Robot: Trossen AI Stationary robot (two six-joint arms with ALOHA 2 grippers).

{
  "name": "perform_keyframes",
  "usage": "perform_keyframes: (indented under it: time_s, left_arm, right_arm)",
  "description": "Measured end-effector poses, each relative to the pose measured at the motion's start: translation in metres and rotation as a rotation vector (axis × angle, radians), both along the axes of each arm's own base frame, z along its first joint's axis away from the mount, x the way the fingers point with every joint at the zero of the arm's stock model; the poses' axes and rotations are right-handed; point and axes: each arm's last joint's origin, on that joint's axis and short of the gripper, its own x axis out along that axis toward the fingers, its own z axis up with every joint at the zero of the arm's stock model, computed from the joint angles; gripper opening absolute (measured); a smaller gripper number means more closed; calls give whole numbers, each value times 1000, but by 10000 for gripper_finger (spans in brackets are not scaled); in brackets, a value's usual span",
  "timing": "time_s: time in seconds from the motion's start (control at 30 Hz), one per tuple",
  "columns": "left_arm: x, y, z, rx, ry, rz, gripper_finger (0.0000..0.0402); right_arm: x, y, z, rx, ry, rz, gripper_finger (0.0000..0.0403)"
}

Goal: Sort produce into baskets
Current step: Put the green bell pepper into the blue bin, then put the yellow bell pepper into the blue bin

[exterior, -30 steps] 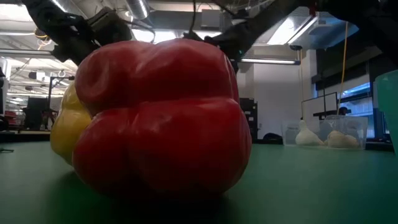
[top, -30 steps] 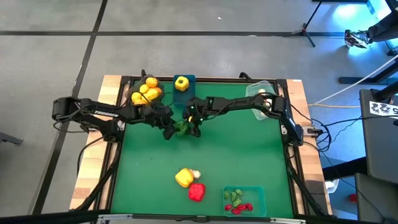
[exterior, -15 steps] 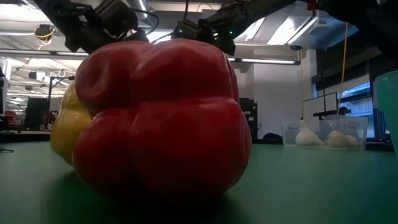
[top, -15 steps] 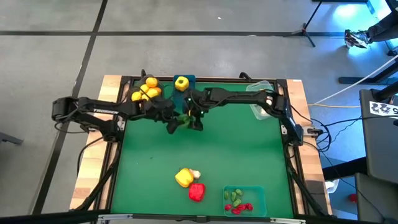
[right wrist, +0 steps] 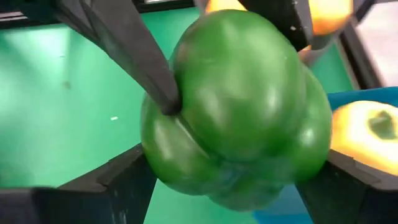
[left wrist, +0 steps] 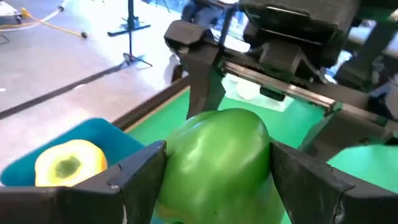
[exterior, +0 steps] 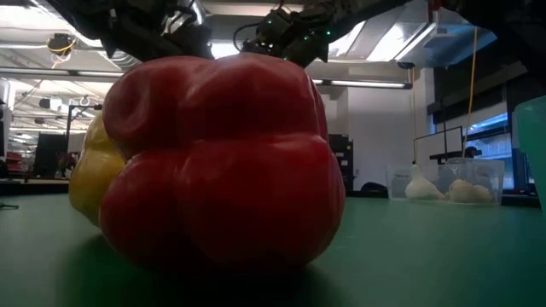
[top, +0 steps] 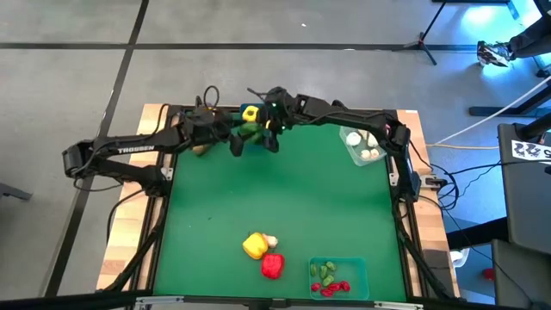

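A green bell pepper (top: 251, 131) hangs near the table's far edge, at the near edge of the blue bin (top: 261, 110), which holds a yellow pepper (top: 250, 114). My left gripper (top: 237, 138) and my right gripper (top: 271, 138) are both shut on the green pepper, from opposite sides. It fills the left wrist view (left wrist: 217, 162) and the right wrist view (right wrist: 236, 106). Yellow-orange fruits (right wrist: 329, 12) show behind it. The dark grey bin is mostly hidden under my left arm. My left gripper pinches the green pepper's two opposite sides (left wrist: 180, 168) between its two fingers, coming from the table's left. The pepper is lifted clear over the blue bin's edge (left wrist: 118, 134). My right gripper pinches the pepper's lower flanks (right wrist: 161, 162) between its two fingers (right wrist: 124, 180), coming from the table's right, across my left gripper's hold. The pepper is clear of the table.
A clear bin (top: 362, 146) with white garlic pieces stands at the far right. A yellow pepper (top: 254, 246), a red pepper (top: 271, 265) and a garlic piece (top: 271, 241) lie near the front edge. A teal bin (top: 337, 277) with red and green bits stands front right.
Both grippers have gone up and toward the table's far edge together, carrying the green pepper from the green mat to the blue bin's near edge. Both have stayed shut on it.
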Motion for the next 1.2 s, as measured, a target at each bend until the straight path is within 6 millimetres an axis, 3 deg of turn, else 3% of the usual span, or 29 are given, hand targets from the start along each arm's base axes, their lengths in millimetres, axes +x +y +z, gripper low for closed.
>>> perform_keyframes:
  time_s: [0.27, 0.53, 0.67, 0.87, 1.2]
  left_arm:
    - [-1, 29, -10, 15, -3, 73, 273]
    - [-4, 49, -27, -4, 64, 135, 273]
    - [-3, 53, -39, -37, 107, 117, 273]
    - [-1, 56, -57, -62, 206, 104, 272]
    - [1, 59, -66, -70, 242, 103, 272]
  right_arm:
    - [-4, -20, 0, -133, -18, -57, 328]
    - [2, -41, -29, -114, 8, -87, 328]
    - [6, -42, -42, -106, 27, -89, 328]
    - [7, -45, -40, -151, 11, -95, 328]
    - [2, -51, -41, -123, 30, -116, 328]
